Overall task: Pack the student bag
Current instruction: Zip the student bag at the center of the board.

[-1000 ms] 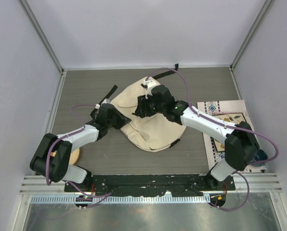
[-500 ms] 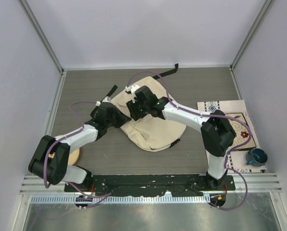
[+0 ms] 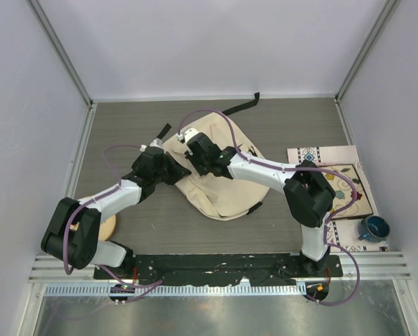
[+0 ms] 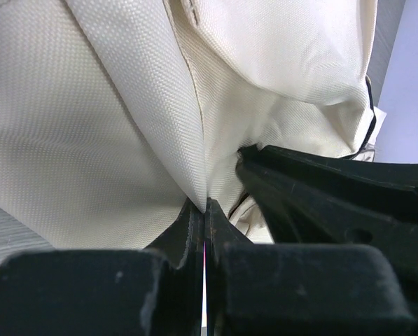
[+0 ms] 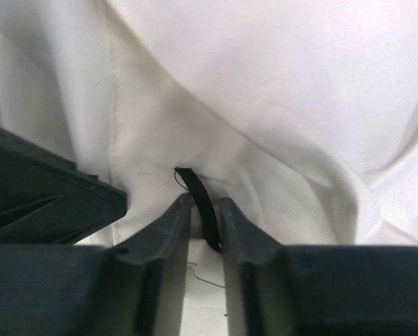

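Note:
The student bag (image 3: 226,192) lies flat mid-table, a cream fabric pack with black straps. My left gripper (image 3: 176,170) is at its left edge; in the left wrist view the left gripper (image 4: 205,203) is shut on a pinched fold of the student bag (image 4: 89,126). My right gripper (image 3: 197,162) reaches across the bag's upper left, right beside the left one. In the right wrist view the right gripper (image 5: 203,201) stands narrowly open, and a small black zipper tab (image 5: 194,185) runs between its fingers. The tab leans toward the right finger.
A patterned book (image 3: 338,183) lies at the right with a dark blue mug (image 3: 373,227) by its near corner. A round wooden piece (image 3: 108,226) shows under the left arm. Black straps (image 3: 240,106) trail from the bag toward the back wall.
The right arm lowered over the bag, uncovering more of the book and mug, and its jaws narrowed around the black tab. The left gripper squeezed fully shut on the fabric.

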Controlling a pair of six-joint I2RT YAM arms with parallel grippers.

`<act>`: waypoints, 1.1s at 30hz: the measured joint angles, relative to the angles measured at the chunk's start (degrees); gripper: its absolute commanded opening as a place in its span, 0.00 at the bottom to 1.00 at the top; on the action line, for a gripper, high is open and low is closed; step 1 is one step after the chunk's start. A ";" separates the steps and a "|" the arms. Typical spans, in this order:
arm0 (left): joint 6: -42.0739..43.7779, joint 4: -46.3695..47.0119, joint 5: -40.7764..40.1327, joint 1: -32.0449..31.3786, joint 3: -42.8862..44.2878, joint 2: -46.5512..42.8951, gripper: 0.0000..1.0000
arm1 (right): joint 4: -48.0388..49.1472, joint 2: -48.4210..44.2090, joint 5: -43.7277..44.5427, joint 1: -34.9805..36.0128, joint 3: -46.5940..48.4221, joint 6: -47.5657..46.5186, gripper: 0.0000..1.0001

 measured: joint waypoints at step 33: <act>6.23 -3.28 8.59 6.54 0.33 -2.95 0.00 | 11.19 -9.55 4.39 -5.99 -12.31 14.82 0.01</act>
